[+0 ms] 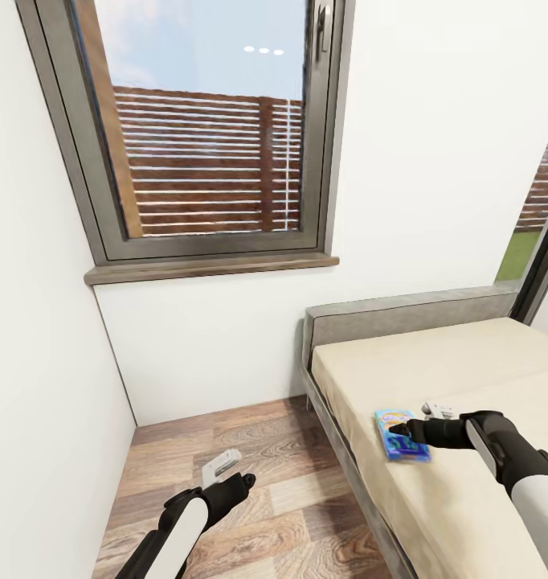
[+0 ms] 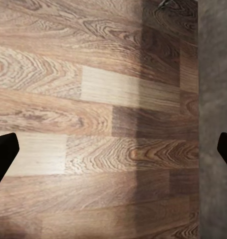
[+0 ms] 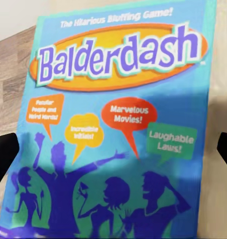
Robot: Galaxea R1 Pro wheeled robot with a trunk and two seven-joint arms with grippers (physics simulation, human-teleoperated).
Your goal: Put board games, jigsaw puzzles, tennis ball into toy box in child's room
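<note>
Left side of my head view: white wall, then the dark-framed window with its brown sill, slatted wood fence behind the glass. Below it wood-plank floor.

Left claw hangs low over the floor, beside the bed frame, holding nothing. In the left wrist view I see plank floor with one black fingertip at each edge of the picture, so jaws are wide. The grey strip along one side there is the bed frame.

Moving right: bed with plain beige sheet, grey headboard against the wall to the right of the window.

Board game lies flat on the sheet near the bed's left edge. Light blue flat box. The right wrist view reads it clearly: board game titled "Balderdash" in purple letters on an orange oval, tagline "The Hilarious Bluffing Game!" above, speech bubbles in orange, yellow, red and green ("Marvelous Movies!", "Laughable Laws!"), purple cartoon silhouettes along the bottom.

Right claw is directly over the box, arm reaching in from the right. Black fingertips sit at opposite edges of the wrist picture, jaws wide, gripping nothing. Can't tell if the tips touch the lid.

Far right: edge of a second window, grass outside.
</note>
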